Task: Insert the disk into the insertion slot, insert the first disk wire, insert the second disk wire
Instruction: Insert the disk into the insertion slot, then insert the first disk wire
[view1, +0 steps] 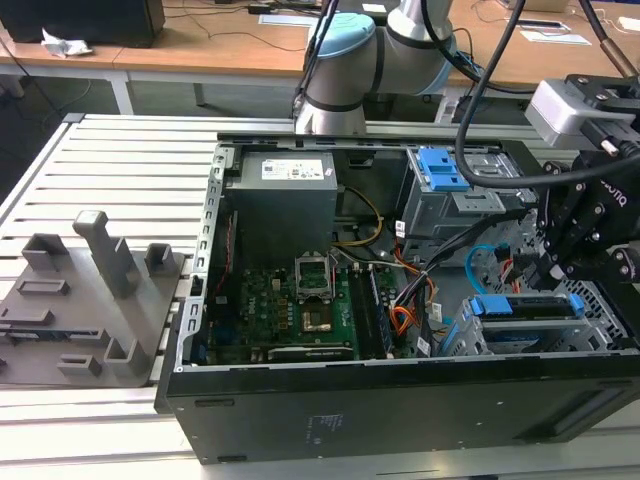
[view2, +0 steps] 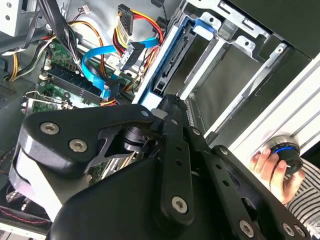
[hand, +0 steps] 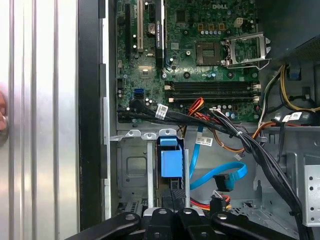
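Gripper sits right at the disk, which stands in the insertion slot; whether it grips, I cannot tell. The power box has a white printed sticker.

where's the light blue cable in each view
Exterior view: the second disk wire loops next to the disk, on the exterior view's right.
Second wrist view: it arcs over the memory slots, beside the disk.
First wrist view: it loops beside the disk.
Shared landmark: the CPU socket.
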